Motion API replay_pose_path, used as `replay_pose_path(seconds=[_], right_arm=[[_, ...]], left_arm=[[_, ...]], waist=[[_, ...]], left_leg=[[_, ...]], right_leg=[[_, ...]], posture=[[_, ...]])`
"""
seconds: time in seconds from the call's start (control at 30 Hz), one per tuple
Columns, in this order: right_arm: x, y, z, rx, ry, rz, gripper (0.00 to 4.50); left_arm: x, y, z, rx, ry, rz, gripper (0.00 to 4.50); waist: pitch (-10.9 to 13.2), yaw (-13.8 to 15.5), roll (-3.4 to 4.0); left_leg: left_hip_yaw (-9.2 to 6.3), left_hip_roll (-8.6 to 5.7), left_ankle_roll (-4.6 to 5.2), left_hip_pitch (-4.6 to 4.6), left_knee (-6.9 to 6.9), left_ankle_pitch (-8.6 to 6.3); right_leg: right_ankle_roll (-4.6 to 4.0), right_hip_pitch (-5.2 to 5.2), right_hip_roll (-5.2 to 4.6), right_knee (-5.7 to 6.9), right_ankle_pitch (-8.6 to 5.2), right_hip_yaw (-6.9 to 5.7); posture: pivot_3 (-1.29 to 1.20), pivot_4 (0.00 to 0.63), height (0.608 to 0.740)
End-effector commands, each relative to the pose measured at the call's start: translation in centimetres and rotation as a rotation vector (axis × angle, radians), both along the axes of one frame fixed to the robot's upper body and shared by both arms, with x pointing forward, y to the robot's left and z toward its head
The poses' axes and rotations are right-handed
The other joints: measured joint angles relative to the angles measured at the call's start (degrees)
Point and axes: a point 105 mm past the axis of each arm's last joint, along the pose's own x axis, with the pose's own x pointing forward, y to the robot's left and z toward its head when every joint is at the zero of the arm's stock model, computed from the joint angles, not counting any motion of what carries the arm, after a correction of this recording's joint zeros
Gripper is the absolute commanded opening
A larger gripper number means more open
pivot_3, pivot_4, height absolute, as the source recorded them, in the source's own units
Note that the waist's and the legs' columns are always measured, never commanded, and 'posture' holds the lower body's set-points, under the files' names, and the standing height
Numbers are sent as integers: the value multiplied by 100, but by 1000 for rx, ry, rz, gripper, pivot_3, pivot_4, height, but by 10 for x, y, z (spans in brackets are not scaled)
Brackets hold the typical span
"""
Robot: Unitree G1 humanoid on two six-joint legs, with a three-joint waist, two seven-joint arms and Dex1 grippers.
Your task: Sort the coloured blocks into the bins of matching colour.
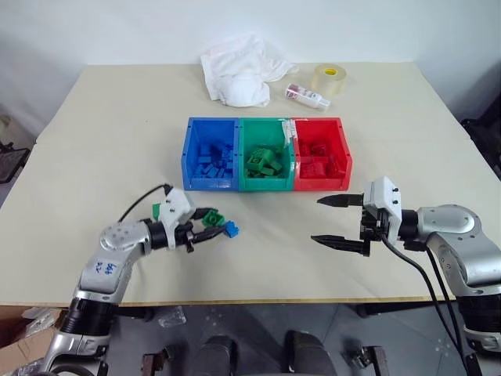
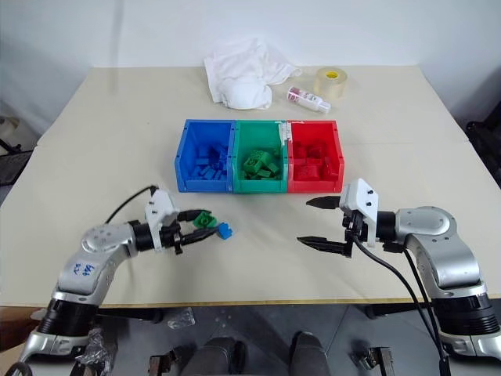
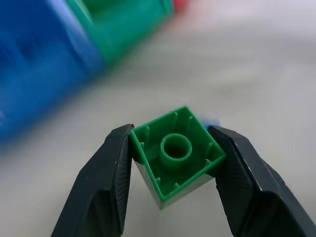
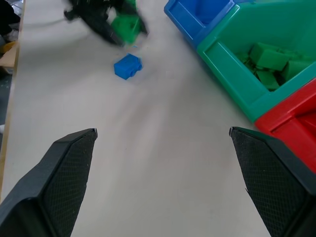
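Observation:
My left gripper (image 1: 207,227) is shut on a green block (image 3: 177,152), clamped between both black fingers with its hollow underside facing the wrist camera. It hovers just in front of the bins, near the table's front left. A loose blue block (image 1: 231,229) lies on the table right beside the held green one. The blue bin (image 1: 210,153), green bin (image 1: 264,154) and red bin (image 1: 319,153) stand joined in a row mid-table, each holding several blocks of its own colour. My right gripper (image 1: 340,222) stands open and holds nothing, in front of the red bin.
At the back of the table lie a white cloth (image 1: 242,66), a small white bottle (image 1: 307,96) and a yellowish tape roll (image 1: 329,80). The table's front edge (image 1: 258,301) runs just below both arms.

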Motion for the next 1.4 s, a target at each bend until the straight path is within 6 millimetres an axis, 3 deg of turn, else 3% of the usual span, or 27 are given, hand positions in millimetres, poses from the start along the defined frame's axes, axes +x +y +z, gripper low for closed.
replay_pose_path(seconds=[0.03, 0.2, 0.33, 0.37, 0.53, 0.73, 0.87, 1.1, 1.13, 1.27, 1.4], right_arm=[[-1, 1, 13, 33, -60, -8, 4500], [-5, 0, 15, 52, -76, -35, 4500], [-8, -1, 16, 69, -90, -64, 4500], [-9, -1, 16, 72, -92, -74, 4500], [-15, -3, 15, 78, -97, -110, 4500], [-18, -5, 14, 79, -92, -130, 4500], [-16, -4, 14, 76, -86, -117, 4500], [-5, -3, 15, 62, -75, -55, 4500], [-5, -3, 15, 60, -74, -50, 4500], [1, 2, 13, 53, -56, -4, 4500], [5, 2, 13, 41, -51, 20, 4500]], left_arm=[[12, -13, 30, -53, -85, -19, 2037], [46, -46, 58, -131, -129, -32, 2037], [78, -70, 69, -138, -165, -4, 2037], [87, -74, 69, -133, -163, 17, 2770], [100, -95, 75, -163, -152, -11, 4294], [98, -95, 79, -162, -194, -60, 4443], [84, -69, 79, -137, -215, -115, 4443], [15, 13, 56, -18, -199, -176, 4443], [8, 19, 54, -8, -187, -169, 4443], [-28, 79, 30, 83, -112, -38, 4443], [-60, 109, 11, 135, -19, 13, 4443]], waist=[[0, 27, 0], [6, 68, -10], [13, 59, -22], [15, 56, -25], [18, 31, -30], [20, 36, -33], [20, 10, -33], [19, -127, -31], [19, -120, -31], [19, -111, -31], [22, -75, -26]], left_leg=[[1, 0, 0, 0, 0, 0], [0, -9, 3, -2, 1, 2], [2, -25, 5, -6, 4, 3], [4, -29, 5, -6, 3, 3], [15, -28, 5, -6, -5, 3], [17, -26, 5, -7, -2, 3], [17, -25, 6, -7, -1, 4], [6, 4, 5, -2, -8, 3], [3, 3, 5, -2, -8, 3], [-6, 1, 5, -2, -3, 3], [-9, 3, 4, -2, -7, 2]], right_leg=[[0, 0, 0, 0, 0, -1], [3, 1, 1, 1, 2, -4], [8, 1, 2, 0, 4, -7], [8, 0, 2, 0, 4, -8], [9, -6, 4, -1, 4, -11], [9, -7, 5, 1, 4, -12], [9, -8, 5, 1, 5, -11], [8, -12, 3, 4, 4, -7], [8, -11, 2, 3, 4, -5], [8, -2, -1, -3, 4, -1], [6, -3, -1, -3, 3, -1]], posture=[[0, 150, 740], [0, 150, 740], [0, 150, 740], [0, 150, 740], [0, 150, 740], [0, 150, 740], [0, 150, 740], [0, 150, 740], [0, 150, 740], [0, 150, 740], [0, 150, 740]])
